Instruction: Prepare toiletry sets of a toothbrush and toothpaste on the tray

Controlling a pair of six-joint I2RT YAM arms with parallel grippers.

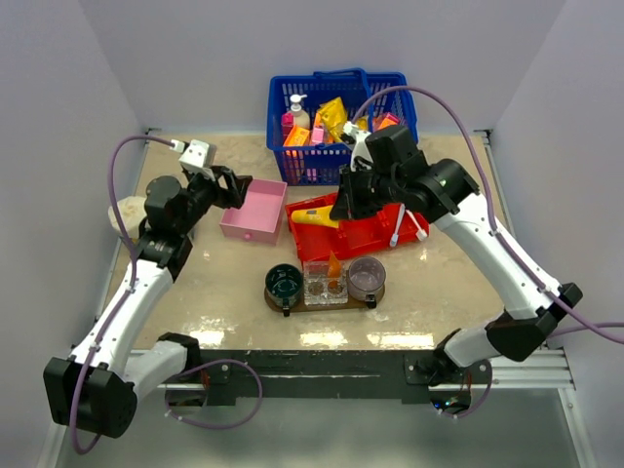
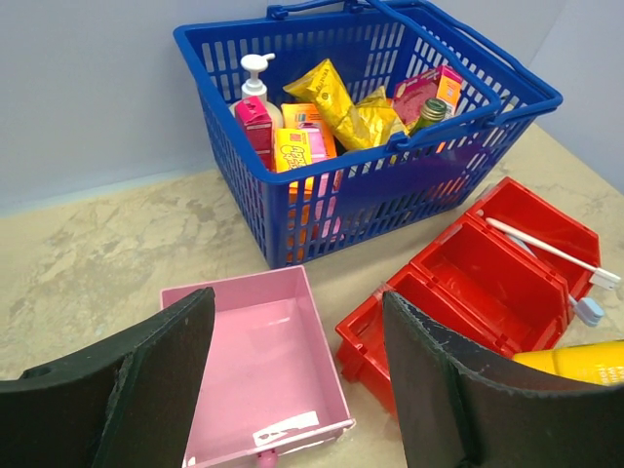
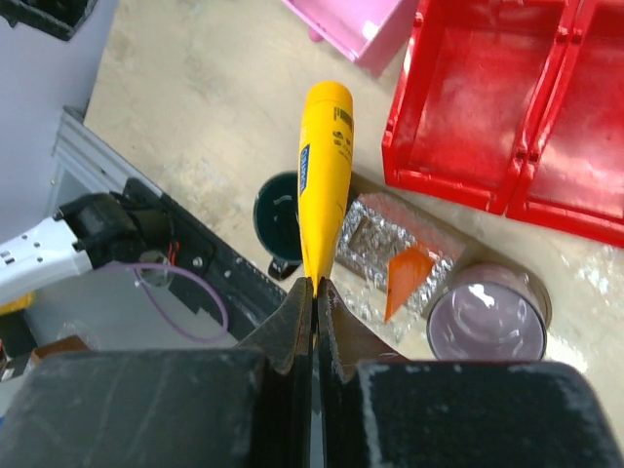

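My right gripper point(image 3: 315, 288) is shut on the flat end of a yellow toothpaste tube point(image 3: 325, 175), cap pointing away. In the top view the tube point(image 1: 314, 219) hangs over the left end of the red bin point(image 1: 375, 242), held by the right gripper point(image 1: 345, 203). Below it lies the dark tray point(image 1: 322, 304), where an orange toothpaste tube point(image 1: 334, 265) stands in a clear container point(image 1: 325, 283). A white toothbrush point(image 2: 546, 252) lies across the bin's right compartment. My left gripper point(image 2: 292, 322) is open and empty over the pink box point(image 2: 258, 366).
A dark green cup point(image 1: 284, 281) and a purple cup point(image 1: 367, 277) stand on the tray's ends. The blue basket point(image 1: 292, 161) of packets and bottles sits at the back. The table's front rail point(image 3: 146, 210) with cables runs close to the tray.
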